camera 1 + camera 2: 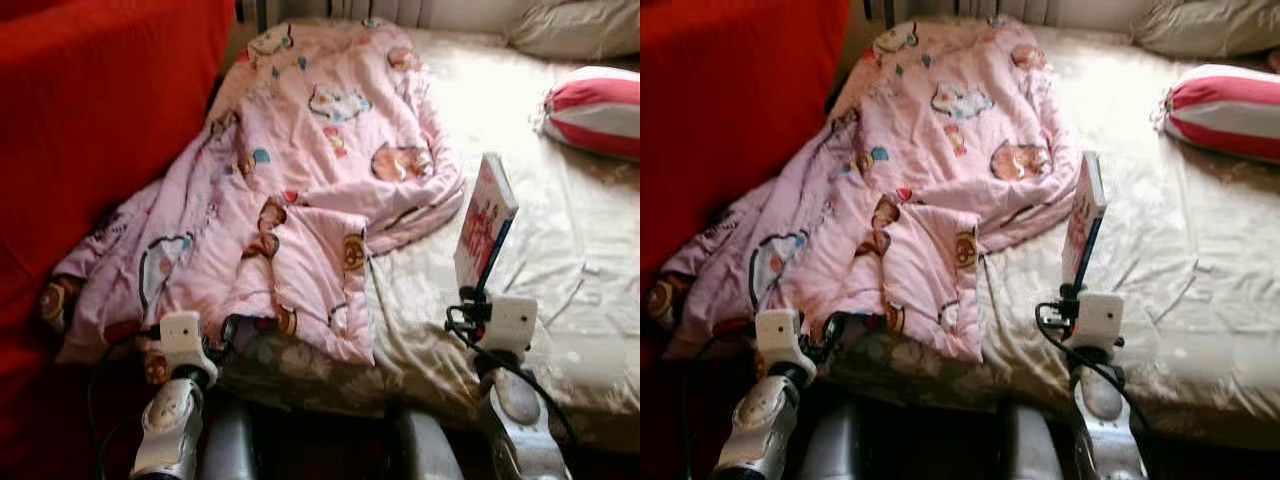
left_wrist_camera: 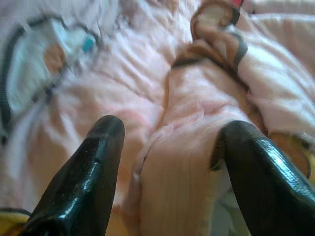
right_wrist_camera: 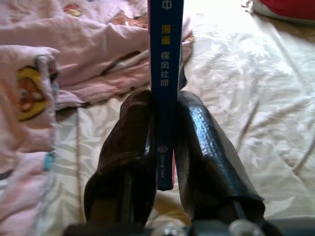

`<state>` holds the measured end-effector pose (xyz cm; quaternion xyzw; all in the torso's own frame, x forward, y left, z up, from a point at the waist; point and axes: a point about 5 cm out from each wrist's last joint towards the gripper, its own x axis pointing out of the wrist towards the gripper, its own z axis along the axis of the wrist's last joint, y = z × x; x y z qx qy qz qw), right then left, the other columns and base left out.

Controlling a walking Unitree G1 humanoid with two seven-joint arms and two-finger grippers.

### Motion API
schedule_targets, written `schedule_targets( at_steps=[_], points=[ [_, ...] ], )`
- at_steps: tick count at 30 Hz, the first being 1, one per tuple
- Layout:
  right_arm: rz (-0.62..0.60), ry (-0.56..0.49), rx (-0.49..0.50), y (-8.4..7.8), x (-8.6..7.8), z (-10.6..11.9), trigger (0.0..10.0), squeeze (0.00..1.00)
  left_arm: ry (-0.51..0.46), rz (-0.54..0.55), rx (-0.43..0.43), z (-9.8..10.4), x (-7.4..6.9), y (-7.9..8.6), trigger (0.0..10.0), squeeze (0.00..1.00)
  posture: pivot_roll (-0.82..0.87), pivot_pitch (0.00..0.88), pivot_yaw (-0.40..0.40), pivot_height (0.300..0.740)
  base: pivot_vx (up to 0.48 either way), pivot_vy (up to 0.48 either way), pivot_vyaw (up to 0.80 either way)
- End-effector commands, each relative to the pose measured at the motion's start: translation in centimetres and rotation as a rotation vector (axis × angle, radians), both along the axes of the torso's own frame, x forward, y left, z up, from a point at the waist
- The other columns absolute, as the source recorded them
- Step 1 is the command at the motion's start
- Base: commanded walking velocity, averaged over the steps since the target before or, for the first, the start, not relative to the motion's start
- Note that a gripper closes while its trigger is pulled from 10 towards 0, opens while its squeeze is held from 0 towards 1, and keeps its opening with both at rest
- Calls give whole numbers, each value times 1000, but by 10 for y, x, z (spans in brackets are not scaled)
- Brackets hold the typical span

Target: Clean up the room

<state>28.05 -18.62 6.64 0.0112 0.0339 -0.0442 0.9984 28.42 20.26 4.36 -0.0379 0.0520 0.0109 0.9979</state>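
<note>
A crumpled pink cartoon-print blanket lies across the left half of the bed, its near edge hanging over the bed's front. My left gripper is pushed into that near edge. In the left wrist view its fingers stand wide apart, open, with a fold of the blanket between them. My right gripper is shut on the bottom of a thin book, which it holds upright above the cream sheet. The right wrist view shows the book's blue spine pinched between both pads.
The bed's cream sheet is bare on the right half. A red-and-white striped pillow lies at the far right, with a pale pillow behind it. A large red-covered piece of furniture rises along the bed's left side.
</note>
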Motion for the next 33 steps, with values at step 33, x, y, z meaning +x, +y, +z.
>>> schedule_targets(
  at_steps=[33],
  points=[
    [-169,235,166,-18,-24,-60,10000,0,65,12,8,-10,1,12,10000,0,41,161,-31,706,0,0,0]
  ],
)
